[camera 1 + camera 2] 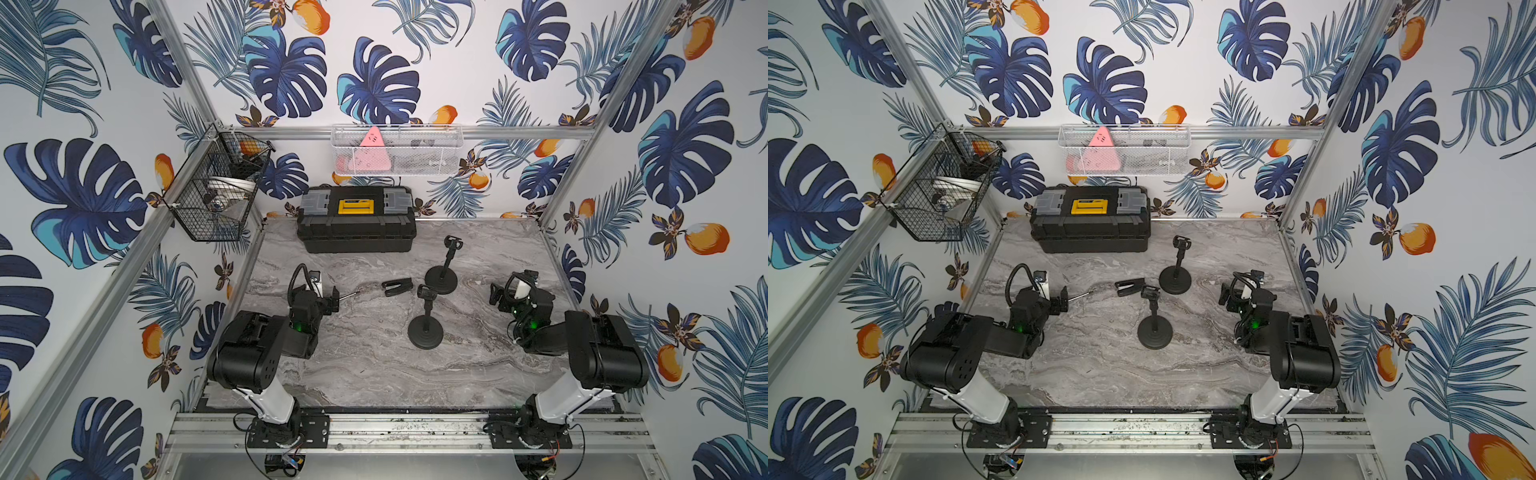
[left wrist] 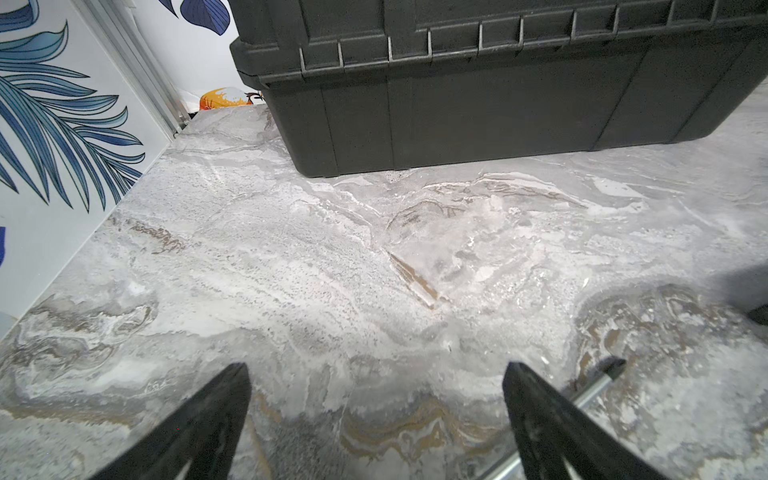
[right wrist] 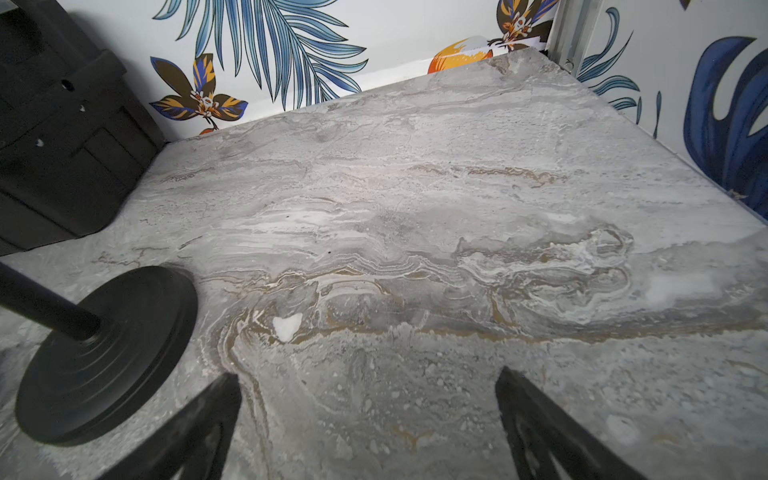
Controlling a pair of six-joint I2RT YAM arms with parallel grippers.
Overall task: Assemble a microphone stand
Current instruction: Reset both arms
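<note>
Two black microphone stands are upright on the marble table in both top views: the farther stand (image 1: pixel 441 279) (image 1: pixel 1175 280) and the nearer stand (image 1: pixel 424 332) (image 1: pixel 1155 332), each with a clip on top. A loose black clip (image 1: pixel 397 286) (image 1: pixel 1129 286) lies between them and my left gripper. A thin silver rod (image 1: pixel 349 296) (image 2: pixel 594 388) lies just beside my left gripper (image 1: pixel 334 301) (image 2: pixel 375 368), which is open and empty. My right gripper (image 1: pixel 494 293) (image 3: pixel 368 374) is open and empty over bare table, right of a stand's round base (image 3: pixel 104 353).
A black toolbox (image 1: pixel 356 224) (image 2: pixel 457 104) with a yellow latch sits at the back of the table. On the walls hang a black wire basket (image 1: pixel 216 195) and a white mesh basket (image 1: pixel 397 149). Patterned walls close in the table's left, back and right sides.
</note>
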